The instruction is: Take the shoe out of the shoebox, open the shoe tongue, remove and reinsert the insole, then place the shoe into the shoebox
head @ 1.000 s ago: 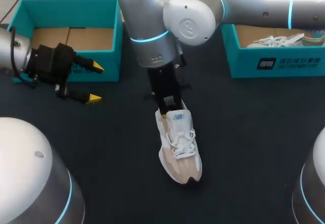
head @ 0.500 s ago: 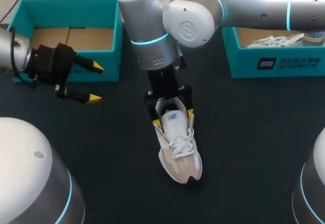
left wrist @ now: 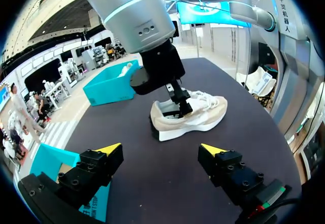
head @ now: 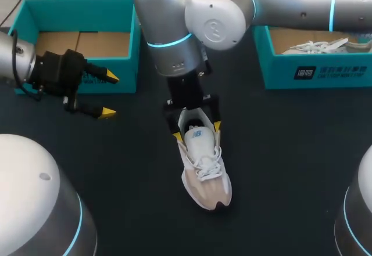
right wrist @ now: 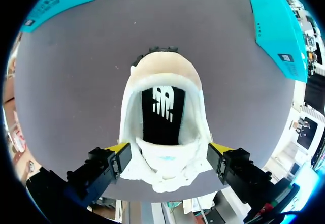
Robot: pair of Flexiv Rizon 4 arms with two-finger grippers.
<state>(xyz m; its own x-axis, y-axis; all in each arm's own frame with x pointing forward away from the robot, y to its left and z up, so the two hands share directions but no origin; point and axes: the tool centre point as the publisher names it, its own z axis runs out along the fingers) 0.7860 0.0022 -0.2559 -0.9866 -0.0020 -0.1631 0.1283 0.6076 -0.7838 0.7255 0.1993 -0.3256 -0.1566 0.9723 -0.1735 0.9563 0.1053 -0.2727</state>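
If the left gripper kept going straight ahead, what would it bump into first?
Probably the shoe, near its heel, where the right gripper straddles it. Nothing else lies between; which of those two comes first is hard to judge.

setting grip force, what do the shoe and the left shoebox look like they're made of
Shoe: likely white mesh upper with matte beige suede-like toe panels, woven laces. Left shoebox: probably cardboard, smooth teal outside, bare brown flaps inside.

Shoe (head: pixel 204 166) on table (head: pixel 285 169) between left shoebox (head: pixel 78 5) and right shoebox (head: pixel 279 70)
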